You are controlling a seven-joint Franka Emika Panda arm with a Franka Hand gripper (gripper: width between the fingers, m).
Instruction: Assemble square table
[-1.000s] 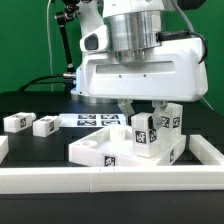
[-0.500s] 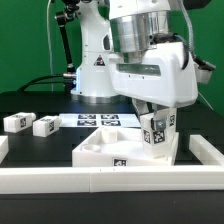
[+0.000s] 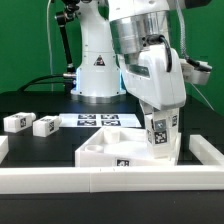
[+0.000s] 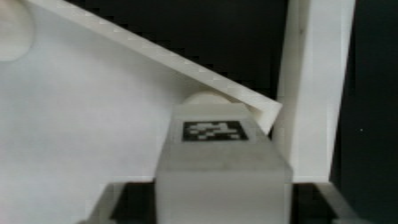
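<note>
Pincer (image 3: 157, 117) tight around an upright leg (image 3: 159, 140) at the tabletop's (image 3: 100, 150) corner, exterior view's right.

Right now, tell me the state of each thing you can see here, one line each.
tabletop: lying flat on the black surface, recessed side up.
held leg: standing at the tabletop's corner on the exterior view's right, gripped.
fingers: shut on the held leg.
loose legs: lying on their sides, apart from the tabletop.
marker board: flat behind the tabletop.
</note>
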